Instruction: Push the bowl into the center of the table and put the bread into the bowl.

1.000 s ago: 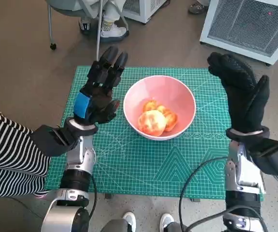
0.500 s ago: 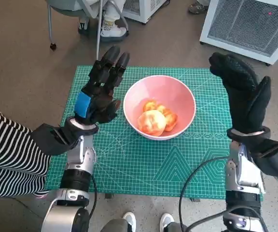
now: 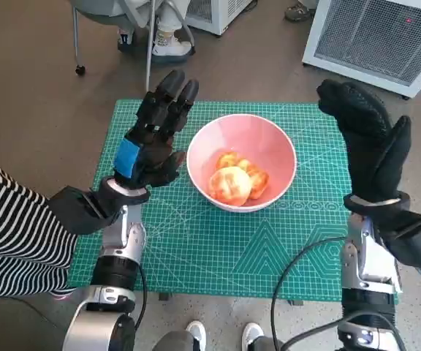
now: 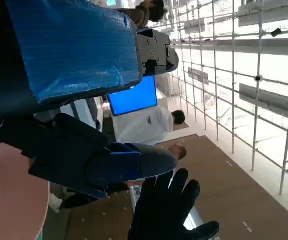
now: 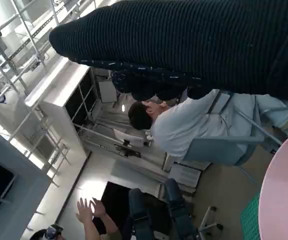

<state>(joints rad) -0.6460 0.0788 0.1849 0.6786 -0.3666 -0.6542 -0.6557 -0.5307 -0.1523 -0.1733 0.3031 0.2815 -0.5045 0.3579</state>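
A green cutting mat (image 3: 196, 248) is covering the small table, with brownish floor all around, a chair and someone's sneakers at the far side, and a white grilled unit (image 3: 386, 36) sitting far right. On the left, the left hand (image 3: 152, 139) is hovering just beside the bowl's left rim, fingers straight and apart, holding nothing; whether it's actually touching the rim I can't tell. The pink bowl (image 3: 269, 146) is sitting about mid-table, and the bread (image 3: 231, 184) is lying inside it, golden rolls bunched at the near side, so the job is looking pretty much done to me. The bread is probably light and squishy, so cup it gently from the sides. The bowl looks stiff, smooth, maybe slippery; nudging its wall low down seems safest. Over on the right, the right hand (image 3: 371, 142) is raised beside the bowl, well apart from it, spread out and empty.
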